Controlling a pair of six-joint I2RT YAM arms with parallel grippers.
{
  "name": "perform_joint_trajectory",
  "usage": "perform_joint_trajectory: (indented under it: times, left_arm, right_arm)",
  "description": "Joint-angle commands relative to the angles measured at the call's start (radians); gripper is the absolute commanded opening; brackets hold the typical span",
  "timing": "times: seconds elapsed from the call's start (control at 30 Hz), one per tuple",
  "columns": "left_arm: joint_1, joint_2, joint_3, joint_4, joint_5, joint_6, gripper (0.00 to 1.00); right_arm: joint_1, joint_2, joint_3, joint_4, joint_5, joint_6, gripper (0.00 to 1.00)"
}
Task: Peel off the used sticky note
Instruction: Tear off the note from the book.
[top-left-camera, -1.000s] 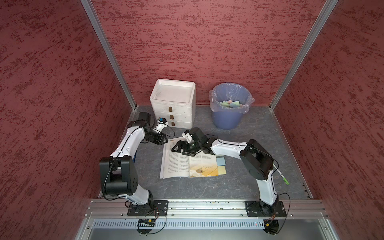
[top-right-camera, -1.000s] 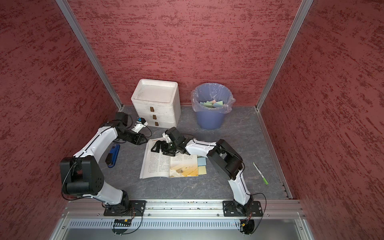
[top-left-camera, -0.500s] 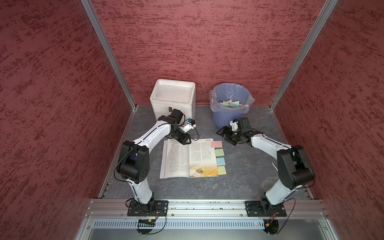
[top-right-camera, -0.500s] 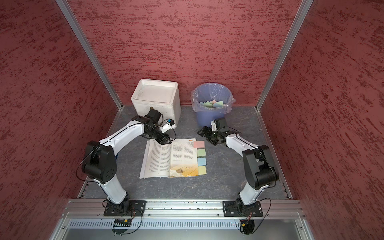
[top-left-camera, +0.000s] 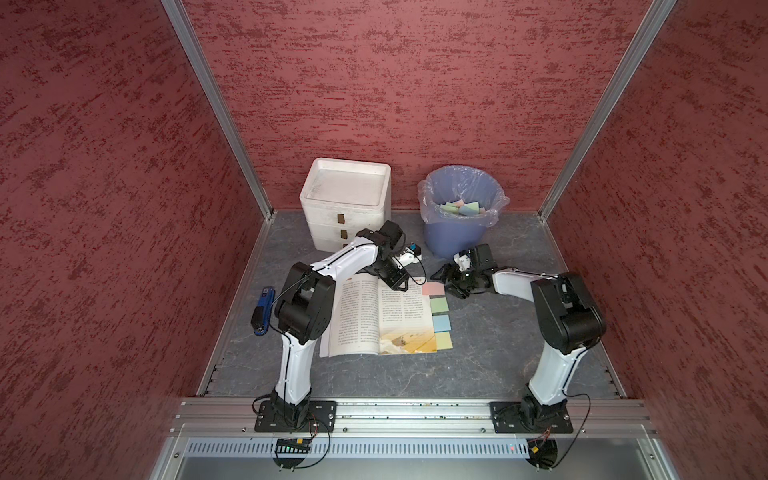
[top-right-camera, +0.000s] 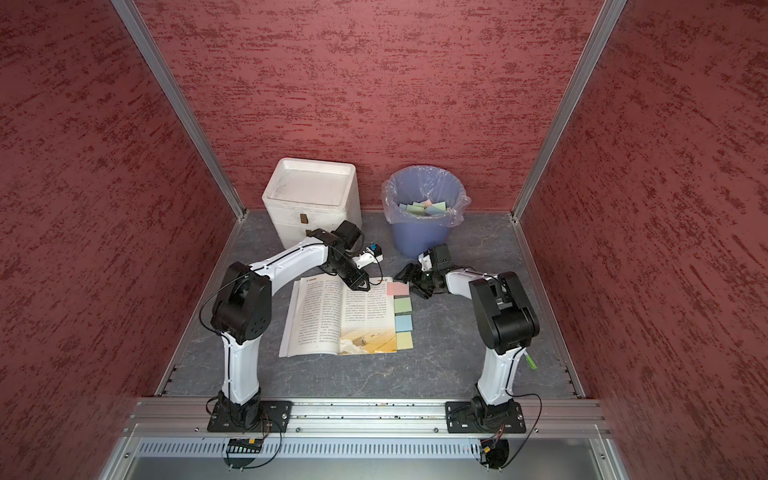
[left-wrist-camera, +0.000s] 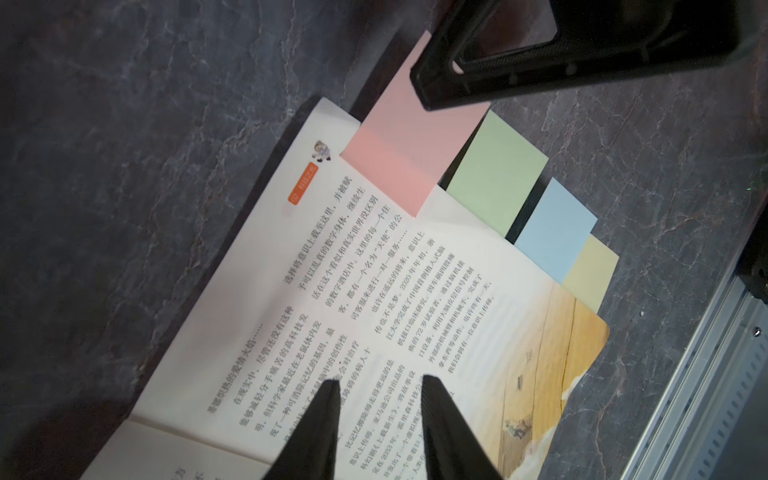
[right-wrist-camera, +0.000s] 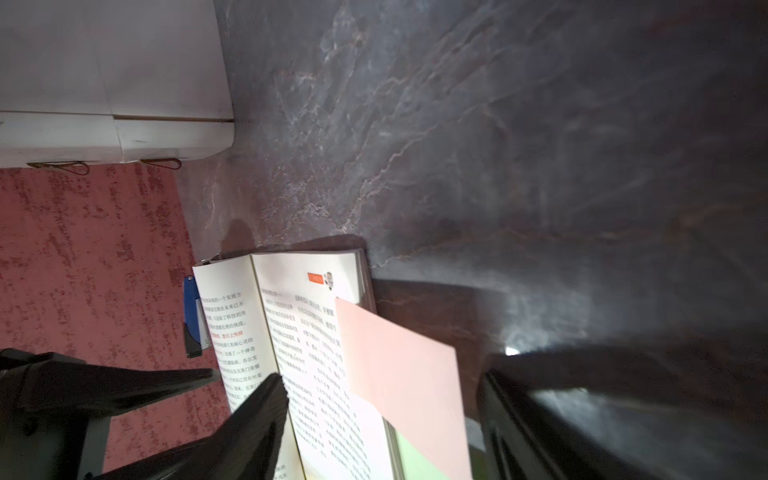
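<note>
An open book (top-left-camera: 374, 320) lies flat on the grey floor. Several sticky notes jut from its right edge. The farthest is the pink sticky note (top-left-camera: 433, 288) (left-wrist-camera: 411, 149) (right-wrist-camera: 399, 365); the green (top-left-camera: 439, 306), blue (top-left-camera: 441, 323) and yellow (top-left-camera: 443, 340) ones follow. My right gripper (top-left-camera: 448, 284) (right-wrist-camera: 380, 380) is low at the pink note's free end, open, one finger on each side of the note without touching it. My left gripper (top-left-camera: 399, 283) (left-wrist-camera: 380, 384) hovers over the right-hand page near the book's far edge, its jaws a narrow gap apart with nothing between them.
A white drawer box (top-left-camera: 347, 195) stands at the back. Right of it, close behind my right gripper, is a blue bin (top-left-camera: 453, 241) with a plastic liner and several discarded notes. A blue tool (top-left-camera: 262, 309) lies left of the book. A green pen (top-right-camera: 530, 359) lies at the right.
The right gripper has left the book's far left corner, swung round by the bin and come down at the pink note, jaws narrowing. The left gripper has moved from the left onto the page.
</note>
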Motion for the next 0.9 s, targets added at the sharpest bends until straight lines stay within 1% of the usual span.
perform_joint_trajectory:
  times: [0.0, 0.1, 0.17, 0.23, 0.3, 0.43, 0.53, 0.7, 0.87]
  left_arm:
    - [-0.005, 0.031, 0.033, -0.011, -0.010, -0.003, 0.35]
    - [-0.010, 0.061, 0.051, -0.008, -0.020, -0.001, 0.35]
    - [-0.013, 0.085, 0.068, -0.001, -0.033, -0.003, 0.35]
    - [-0.016, 0.116, 0.095, 0.005, -0.046, -0.009, 0.33]
    - [-0.018, 0.147, 0.129, 0.008, -0.052, -0.014, 0.31]
    - [-0.022, 0.205, 0.192, 0.004, -0.053, -0.024, 0.28]
    - [-0.026, 0.236, 0.228, -0.001, -0.050, -0.024, 0.27]
    - [-0.033, 0.262, 0.243, 0.004, -0.054, -0.021, 0.27]
    - [-0.045, 0.275, 0.238, -0.008, -0.055, -0.006, 0.26]
  right_arm:
    - [-0.006, 0.046, 0.024, 0.060, -0.050, 0.023, 0.72]
    - [-0.006, 0.059, 0.042, 0.068, -0.065, 0.014, 0.65]
    - [-0.005, 0.069, 0.056, 0.062, -0.074, 0.005, 0.59]
    - [-0.005, 0.073, 0.065, 0.057, -0.076, -0.005, 0.52]
    - [-0.005, 0.073, 0.076, 0.032, -0.064, -0.028, 0.48]
    - [-0.005, 0.056, 0.088, -0.025, -0.037, -0.077, 0.48]
    - [-0.006, 0.029, 0.070, -0.027, -0.023, -0.077, 0.49]
    - [-0.019, -0.006, -0.033, 0.153, -0.073, 0.033, 0.52]
    - [-0.022, 0.015, -0.133, 0.388, -0.127, 0.170, 0.53]
